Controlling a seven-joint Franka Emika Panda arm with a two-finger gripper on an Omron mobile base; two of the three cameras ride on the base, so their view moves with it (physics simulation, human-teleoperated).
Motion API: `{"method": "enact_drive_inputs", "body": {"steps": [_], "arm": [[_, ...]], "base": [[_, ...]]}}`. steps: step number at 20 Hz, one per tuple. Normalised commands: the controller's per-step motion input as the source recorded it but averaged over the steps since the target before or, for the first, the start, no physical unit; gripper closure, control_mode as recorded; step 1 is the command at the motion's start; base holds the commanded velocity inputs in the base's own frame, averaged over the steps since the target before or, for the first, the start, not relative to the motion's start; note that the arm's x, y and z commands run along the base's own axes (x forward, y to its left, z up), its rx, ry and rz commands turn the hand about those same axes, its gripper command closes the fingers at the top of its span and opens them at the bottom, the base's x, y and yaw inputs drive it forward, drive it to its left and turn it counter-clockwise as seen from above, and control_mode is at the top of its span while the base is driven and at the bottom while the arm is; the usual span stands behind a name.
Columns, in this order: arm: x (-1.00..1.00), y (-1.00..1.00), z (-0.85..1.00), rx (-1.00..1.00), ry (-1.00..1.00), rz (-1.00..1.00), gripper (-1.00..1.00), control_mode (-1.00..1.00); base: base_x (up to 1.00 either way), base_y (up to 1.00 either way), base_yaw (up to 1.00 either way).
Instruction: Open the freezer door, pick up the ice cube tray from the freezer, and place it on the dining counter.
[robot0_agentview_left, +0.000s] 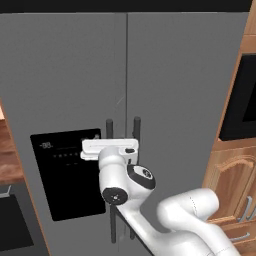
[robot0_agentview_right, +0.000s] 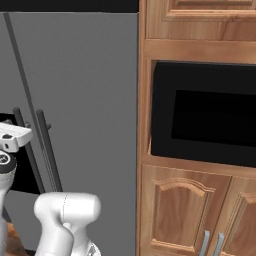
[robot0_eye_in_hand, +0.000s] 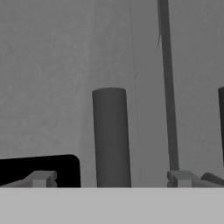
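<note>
Arm (robot0_agentview_left: 165, 215) sat nearest the base cameras: glossy white rounded links, dark joint caps, reaching forward to the fridge. Gripper (robot0_eye_in_hand: 109, 179) was spread wide and held nothing; in the hand view the two small grey fingertips (robot0_eye_in_hand: 41, 178) flanked the top end of the freezer door's handle (robot0_eye_in_hand: 110, 135), apart from it on both sides.

Freezer door (robot0_agentview_left: 65, 85) was shut: tall flat matte grey slab, faint mottled texture up close. Plain grey door (robot0_agentview_left: 185, 85) right beside it, same finish, a thin dark vertical seam between them. Wood cabinet column (robot0_agentview_right: 195, 200) to the right of the fridge, warm grain with arched raised-panel doors and grey bar pulls. Black glossy oven recess (robot0_agentview_right: 205, 115) was set into that column.

Dispenser panel (robot0_agentview_left: 65, 175) was a black rounded rectangle, low on the freezer door, with faint pale markings near its top. Handle was a round dark grey bar, vertical, flat-topped, just left of the seam; the twin handle (robot0_agentview_left: 136, 130) stood just right of it.

Freezer interior hidden behind the shut door; contents couldn't be told.
</note>
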Motion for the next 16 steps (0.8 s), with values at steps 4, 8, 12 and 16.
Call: {"method": "enact_drive_inputs", "body": {"steps": [4, 8, 12, 16], "arm": [[0.19, 0.07, 0.0, 0.0, 0.0, 0.0, -1.0, -1.0], [0.17, 0.05, 0.0, 0.0, 0.0, 0.0, -1.0, -1.0], [0.16, 0.03, 0.0, 0.0, 0.0, 0.0, -1.0, -1.0], [0.01, 0.0, 0.0, 0.0, 0.0, 0.0, -1.0, -1.0]], "base": [[0.0, 0.0, 0.0], [0.0, 0.0, 0.0], [0.0, 0.0, 0.0], [0.0, 0.0, 0.0]]}}
